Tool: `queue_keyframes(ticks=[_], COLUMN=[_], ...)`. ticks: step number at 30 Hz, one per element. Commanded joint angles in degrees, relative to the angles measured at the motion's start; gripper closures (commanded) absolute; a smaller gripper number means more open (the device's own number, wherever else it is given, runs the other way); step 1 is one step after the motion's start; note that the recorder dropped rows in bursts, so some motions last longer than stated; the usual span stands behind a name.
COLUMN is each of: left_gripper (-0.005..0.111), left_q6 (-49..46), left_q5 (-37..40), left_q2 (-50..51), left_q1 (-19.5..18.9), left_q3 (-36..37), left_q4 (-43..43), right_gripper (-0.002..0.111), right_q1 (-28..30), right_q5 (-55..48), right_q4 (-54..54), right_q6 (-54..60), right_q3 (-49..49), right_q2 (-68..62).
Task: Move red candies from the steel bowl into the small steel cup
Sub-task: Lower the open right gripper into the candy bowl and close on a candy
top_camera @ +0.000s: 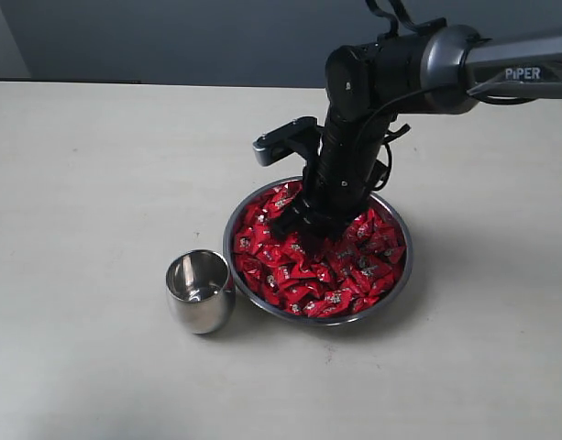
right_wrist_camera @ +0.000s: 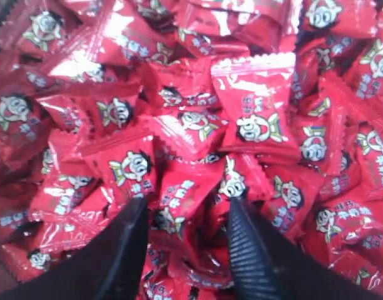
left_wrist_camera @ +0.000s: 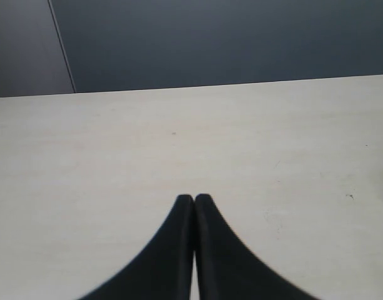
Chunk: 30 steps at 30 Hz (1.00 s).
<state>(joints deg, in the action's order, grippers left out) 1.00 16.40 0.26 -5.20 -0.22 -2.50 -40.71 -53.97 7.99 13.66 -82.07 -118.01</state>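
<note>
Your right hand (right_wrist_camera: 188, 209) is hanging with its two black ribbed fingers (right_wrist_camera: 253, 256) apart, tips down at the top of a heap of small candies in shiny red crinkled wrappers (right_wrist_camera: 257, 103). One packet is lying in the gap without being pinched. The heap is filling the wide, shallow, shiny steel bowl (top_camera: 408, 266), and the small, rounded, polished steel cup (top_camera: 200, 293) is standing just beside it on the pale table (top_camera: 97, 165), looking empty. These packets are looking light, slick and crushable, so you are probably wanting to close on a plump middle, not a flat crimped end, as the foil may be slipping. Your left hand (left_wrist_camera: 194, 200) is hovering over bare table, fingers pressed together.
</note>
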Motion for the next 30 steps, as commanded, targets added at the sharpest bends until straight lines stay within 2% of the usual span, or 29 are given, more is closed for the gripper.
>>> queue_keyframes(ticks=[1,11,13,15,16,17,19,30], left_gripper=[0.106,0.106,0.106,0.106,0.106,0.106,0.106,0.106], left_q6=[0.1,0.1,0.1,0.1,0.1,0.1,0.1,0.1], left_q5=[-0.1,-0.1,-0.1,-0.1,-0.1,-0.1,-0.1,-0.1], left_q2=[-0.3,-0.3,-0.3,-0.3,-0.3,-0.3,-0.3,-0.3], left_q1=[0.4,0.4,0.4,0.4,0.4,0.4,0.4,0.4], left_q3=[0.2,0.2,0.2,0.2,0.2,0.2,0.2,0.2], left_q4=[-0.1,-0.1,-0.1,-0.1,-0.1,-0.1,-0.1,-0.1], right_gripper=[0.068,0.068,0.071,0.080,0.087,0.099,0.109,0.109], right_q1=[0.0,0.0,0.0,0.0,0.0,0.0,0.0,0.0], right_q5=[-1.1,0.6,0.8,0.8,0.8,0.7,0.7,0.4], right_q4=[-2.0,-0.4,0.2,0.2,0.2,0.2,0.2,-0.3], right_q6=[-0.8,-0.8,-0.8,-0.8,-0.8,-0.8,-0.8,-0.8], right_q3=[-0.6,-0.6,-0.6,-0.6,-0.6,-0.6,-0.6,-0.6], right_q2=[-1.1,-1.6,-1.6,-1.6,-1.6,-1.6,-1.6,-0.3])
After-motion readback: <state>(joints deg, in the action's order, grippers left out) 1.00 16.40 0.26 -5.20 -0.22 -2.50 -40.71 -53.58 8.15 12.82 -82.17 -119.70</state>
